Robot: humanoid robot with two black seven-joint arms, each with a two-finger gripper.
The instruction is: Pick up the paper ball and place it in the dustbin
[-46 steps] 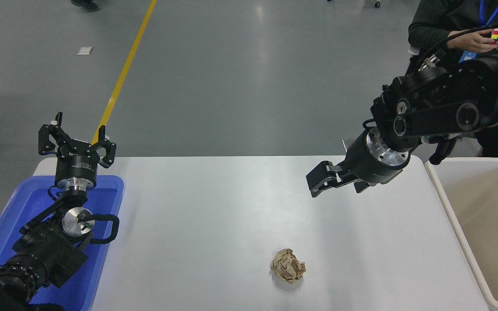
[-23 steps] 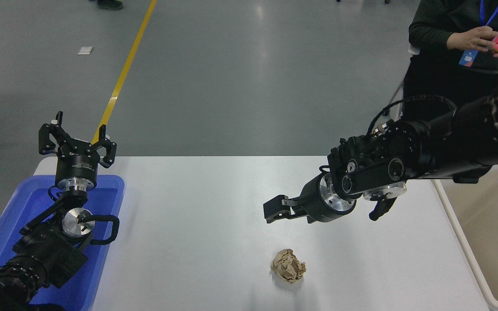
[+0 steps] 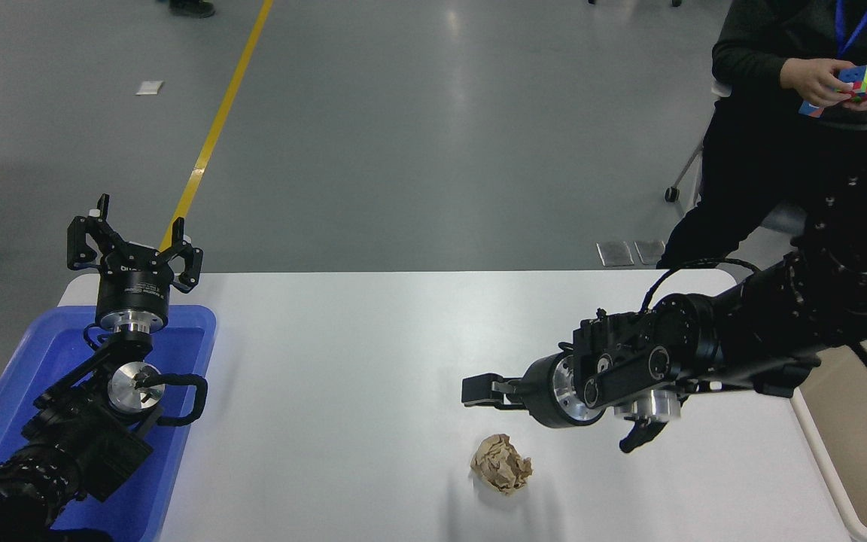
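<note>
White worktop (image 3: 373, 361). Cream dustbin (image 3: 817, 444), right edge. Blue tray (image 3: 27, 354), left, under the parked left claw (image 3: 132, 252), fingers spread, empty. Right claw (image 3: 479, 391), opening unclear, near, above-left of the paper ball (image 3: 501, 463) lying on the worktop.

A tan-brown paper ball (image 3: 501, 473) lies on the white table (image 3: 343, 391), a bright blue tray (image 3: 34, 354) at the left, a cream-white dustbin (image 3: 866, 459) at the right, black grippers, and far right a multicoloured cube (image 3: 857, 81) beside a blue lanyard (image 3: 852, 22).
</note>
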